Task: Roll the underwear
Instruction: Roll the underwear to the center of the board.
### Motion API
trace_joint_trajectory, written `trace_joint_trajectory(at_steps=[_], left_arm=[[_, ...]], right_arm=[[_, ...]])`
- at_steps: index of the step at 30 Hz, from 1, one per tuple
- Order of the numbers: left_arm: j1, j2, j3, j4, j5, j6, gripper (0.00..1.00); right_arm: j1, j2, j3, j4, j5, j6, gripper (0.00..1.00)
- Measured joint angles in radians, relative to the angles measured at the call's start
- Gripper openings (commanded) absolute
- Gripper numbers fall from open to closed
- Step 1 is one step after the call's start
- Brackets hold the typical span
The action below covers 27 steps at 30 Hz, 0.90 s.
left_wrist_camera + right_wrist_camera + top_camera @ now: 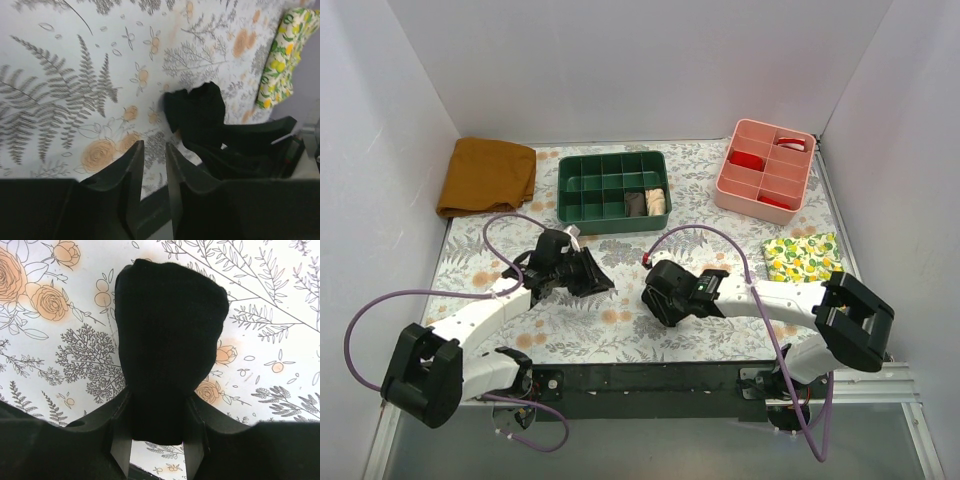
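Right pincer (157,405) clamps the underwear (170,340), likely to keep it bundled; left pincer (153,150) hovers narrowly open, empty.

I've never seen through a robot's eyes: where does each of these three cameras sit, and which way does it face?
Top: high behind the arms, looking down on the table; both arms show.
Left wrist: on the left arm, looking across the table; the left claw, empty, in front.
Right wrist: on the right arm, looking down past the right claw, shut on the underwear.
Shared: both wrist views show the underwear.
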Motion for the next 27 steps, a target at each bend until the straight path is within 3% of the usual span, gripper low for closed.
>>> trace_joint_trajectory(at_steps=[9,27], left_arm=[[-0.102,0.103,-0.06,0.095,0.138,-0.051,0.18],[-0.238,0.36,-0.031,0.25,0.097,-0.135,0.14]], right_arm=[[0.0,0.037,-0.001,0.034,-0.013,0.034,0.01],[-0.011,0.012,-0.045,0.123,-0.1,0.097,0.01]])
